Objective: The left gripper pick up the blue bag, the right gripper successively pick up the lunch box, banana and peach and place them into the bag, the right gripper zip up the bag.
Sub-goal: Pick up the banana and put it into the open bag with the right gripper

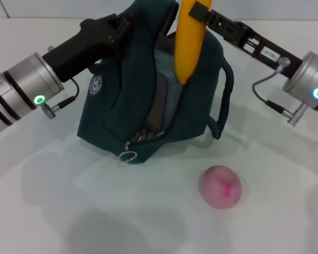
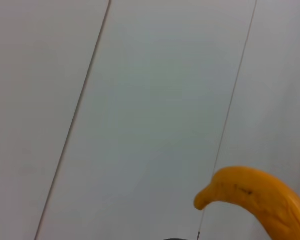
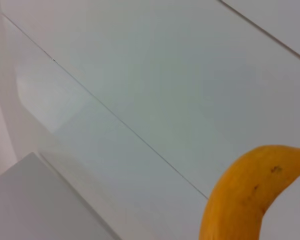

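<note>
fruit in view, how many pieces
2. The banana hangs tip-down over the open bag, held by the right end effector. The peach lies on the table in front of the bag. More may sit hidden inside.

Bright, even, cool light from overhead washes the white table, with soft glare near the bag and faint diffuse shadows in front of it. The near peach looks slightly blurred.

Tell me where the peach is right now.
In the head view the peach lies on the white table, toward the robot's right and nearer the robot than the blue bag, apart from it and untouched by either pincer.
</note>
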